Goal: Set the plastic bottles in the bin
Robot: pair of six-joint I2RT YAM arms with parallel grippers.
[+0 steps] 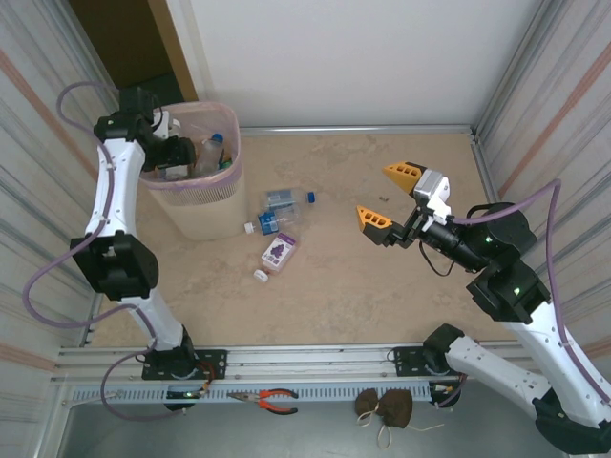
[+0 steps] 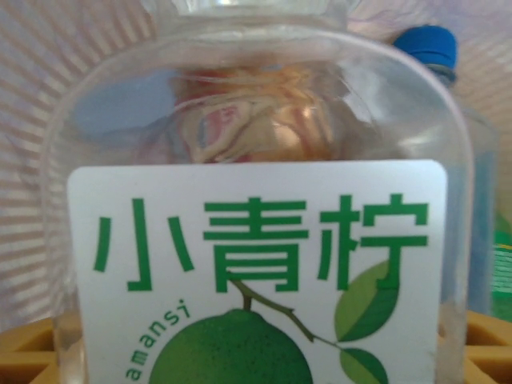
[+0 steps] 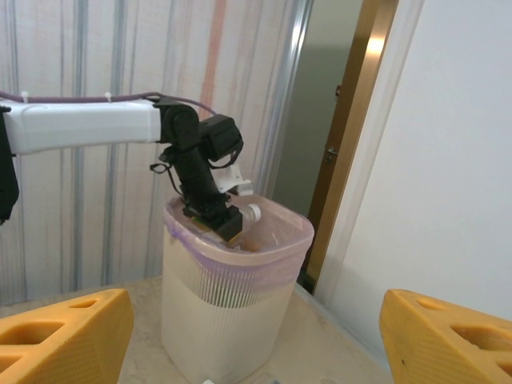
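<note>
Three bottles (image 1: 279,251) beside the bin (image 1: 205,208), right hand (image 1: 374,192) wide over open table (image 1: 363,286), left hand (image 3: 218,225) at bin rim, grip unclear.

Bottle (image 2: 256,104) clear glossy plastic; bin (image 1: 196,205) ribbed matt plastic.

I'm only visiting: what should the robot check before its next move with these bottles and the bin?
1. Left fingers over the bin opening: ok.
2. Lime-label bottle let go: cannot tell; it sits between those fingers.
3. Right fingers open and empty: ok.
4. All bottles binned: not ok; three bottles lie on the table beside the bin.
5. Right arm's way to those bottles: ok, it seems; bare table lies between.
</note>
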